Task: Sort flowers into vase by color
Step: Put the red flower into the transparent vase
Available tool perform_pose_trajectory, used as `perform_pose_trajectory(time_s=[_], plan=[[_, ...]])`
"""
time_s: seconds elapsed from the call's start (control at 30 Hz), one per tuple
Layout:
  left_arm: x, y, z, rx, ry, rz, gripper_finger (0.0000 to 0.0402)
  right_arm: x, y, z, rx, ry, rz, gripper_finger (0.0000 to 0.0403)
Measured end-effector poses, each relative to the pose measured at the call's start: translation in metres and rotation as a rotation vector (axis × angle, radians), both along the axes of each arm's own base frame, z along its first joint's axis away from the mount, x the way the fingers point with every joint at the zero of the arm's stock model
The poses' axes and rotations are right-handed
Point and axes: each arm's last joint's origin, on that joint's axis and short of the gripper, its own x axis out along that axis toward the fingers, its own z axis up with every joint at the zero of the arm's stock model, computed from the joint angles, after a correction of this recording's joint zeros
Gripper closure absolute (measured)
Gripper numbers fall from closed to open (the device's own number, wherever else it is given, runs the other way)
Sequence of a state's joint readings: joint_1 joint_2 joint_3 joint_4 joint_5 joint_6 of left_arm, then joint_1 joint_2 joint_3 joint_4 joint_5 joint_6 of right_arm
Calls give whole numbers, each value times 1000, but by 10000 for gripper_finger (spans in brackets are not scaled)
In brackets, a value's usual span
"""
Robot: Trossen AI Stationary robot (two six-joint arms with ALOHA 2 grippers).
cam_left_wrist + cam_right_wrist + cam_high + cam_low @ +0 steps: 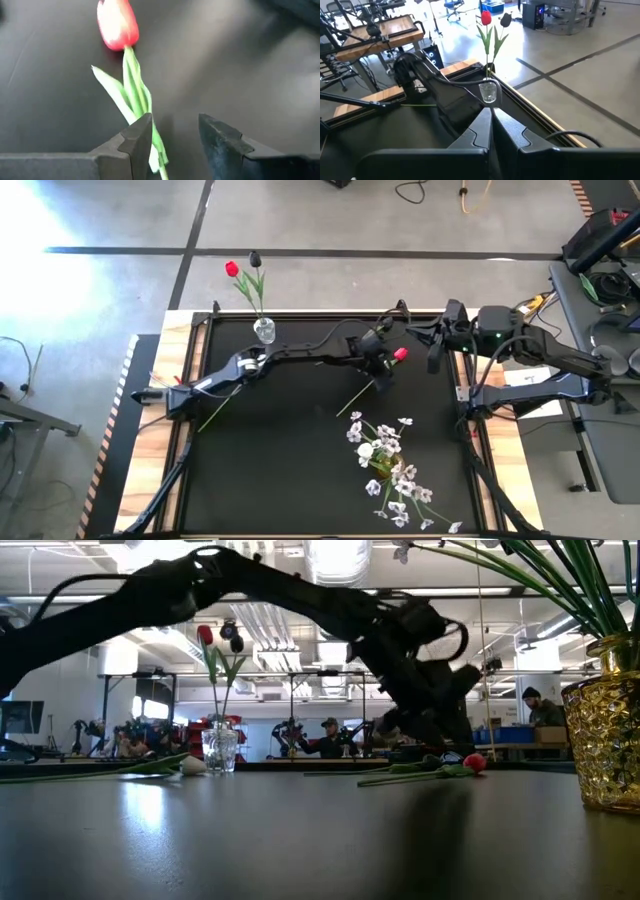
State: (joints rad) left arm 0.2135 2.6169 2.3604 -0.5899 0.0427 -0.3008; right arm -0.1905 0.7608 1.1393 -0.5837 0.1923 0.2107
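The left gripper [172, 137] hung spread wide over a red tulip [399, 354] lying flat on the black table [280, 460]. It should drop lower and pinch the thin stem [135, 95]. The right gripper [491, 127] waited, pressed together.

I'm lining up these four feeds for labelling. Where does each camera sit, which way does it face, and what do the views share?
High view: overhead, facing straight down; both arms, left hand over the red tulip, right hand at the far right edge.
Low view: table height, facing level across; the left arm, gold vase.
Left wrist view: facing down past its open fingers at the tulip.
Right wrist view: facing across the table past shut fingers at the glass vase.
Shared: high, low and right wrist views all show the glass vase.
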Motion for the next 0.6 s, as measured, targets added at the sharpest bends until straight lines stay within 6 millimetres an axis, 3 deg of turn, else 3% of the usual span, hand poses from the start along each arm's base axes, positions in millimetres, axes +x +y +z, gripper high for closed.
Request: perform_pose_trajectory(time_s=[0.13,0.43,0.6], plan=[[-10,8,-21,-72,47,61,255,-2,0,0,-1,-1,1,394],[-9,13,-16,-35,25,32,259,-3,1,0,-18,8,7,394],[-9,12,-16,-33,27,2,292,-3,1,0,-16,8,13,394]])
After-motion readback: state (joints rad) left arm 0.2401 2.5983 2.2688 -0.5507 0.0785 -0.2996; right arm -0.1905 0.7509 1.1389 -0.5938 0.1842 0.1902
